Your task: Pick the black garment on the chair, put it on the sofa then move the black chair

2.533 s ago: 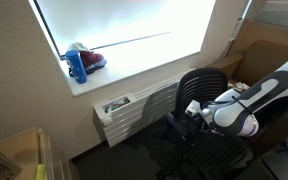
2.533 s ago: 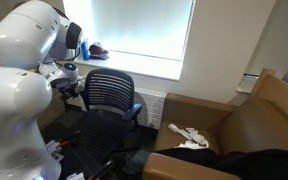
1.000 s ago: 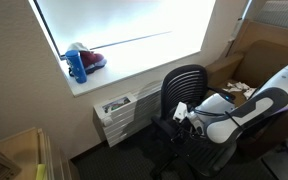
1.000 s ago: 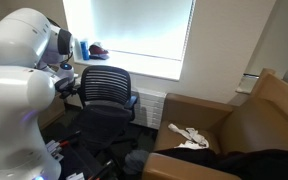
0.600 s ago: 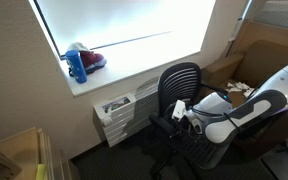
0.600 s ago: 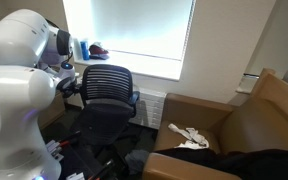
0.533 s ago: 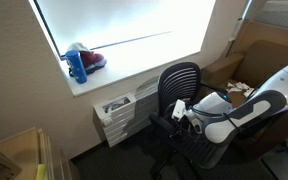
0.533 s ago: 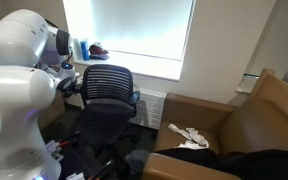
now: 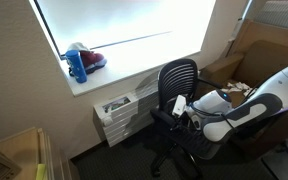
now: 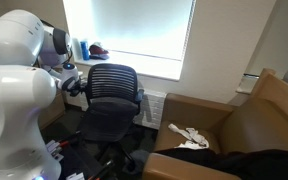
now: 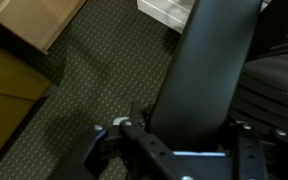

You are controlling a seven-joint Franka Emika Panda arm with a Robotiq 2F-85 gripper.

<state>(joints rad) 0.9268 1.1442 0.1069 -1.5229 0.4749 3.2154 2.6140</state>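
The black chair [image 9: 180, 88] with a mesh back stands under the window and shows in both exterior views [image 10: 114, 90]. My gripper [image 9: 180, 110] is at the chair's side, shut on its black armrest [image 11: 209, 60]. In the wrist view my gripper [image 11: 189, 140] has one finger on each side of the armrest. It also shows in an exterior view [image 10: 76, 86]. The black garment [image 10: 254, 162] lies on the brown sofa [image 10: 249, 115], next to a white cloth [image 10: 189, 135].
The window sill holds a blue bottle [image 9: 77, 66] and a red object. A white radiator [image 9: 119, 110] stands under the window beside the chair. A wooden cabinet [image 11: 19, 35] is close on the carpet. My white arm [image 10: 19, 90] fills one side of an exterior view.
The chair has moved along the window wall and turned, with my gripper moving along with its armrest. The garment on the sofa has not moved.
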